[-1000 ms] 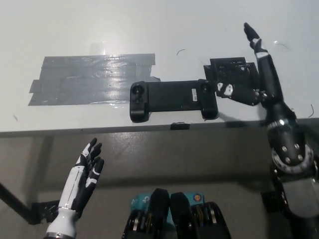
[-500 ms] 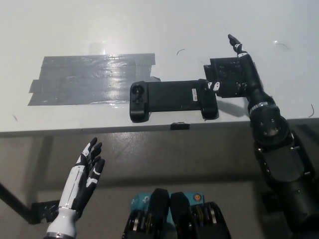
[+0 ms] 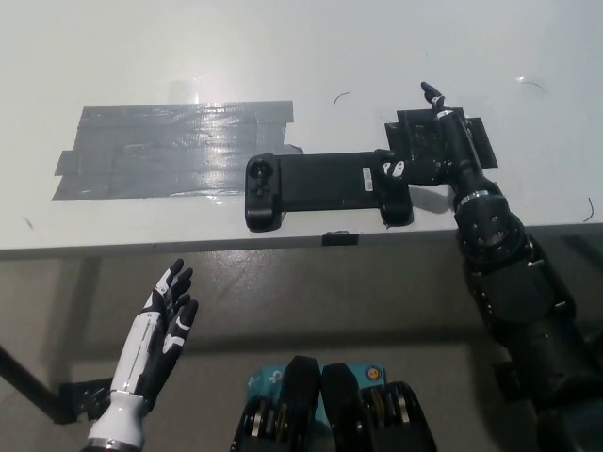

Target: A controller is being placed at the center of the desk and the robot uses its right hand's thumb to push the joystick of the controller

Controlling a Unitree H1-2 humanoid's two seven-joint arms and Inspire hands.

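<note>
Since the earlier frames, the right hand (image 3: 435,151) has swung in from the right edge of the frame toward the centre, and the black forearm now runs up from the lower right less steeply. Its thumb tip (image 3: 397,169) now sits on the right grip of the controller (image 3: 327,188), where a second ago it stopped just short of that grip. One finger (image 3: 430,92) points toward the top of the frame; the others lie over a dark rectangular patch (image 3: 476,141) on the bench (image 3: 301,47). Fingers spread, holding nothing.

Controller: unchanged position. It lies flat, long axis left to right, at centre frame, close to the near edge of the bench. Left grip carries a round joystick (image 3: 261,173). Whether the thumb is on a joystick of the right grip cannot be told; the hand covers that spot.

Grey tape patch (image 3: 170,151) occupies the upper left of the frame, its right end just beside the controller's left grip.

Left hand (image 3: 165,320): lower left of the frame, below the bench edge, fingers extended and slightly apart, empty. No change from earlier frames.
</note>
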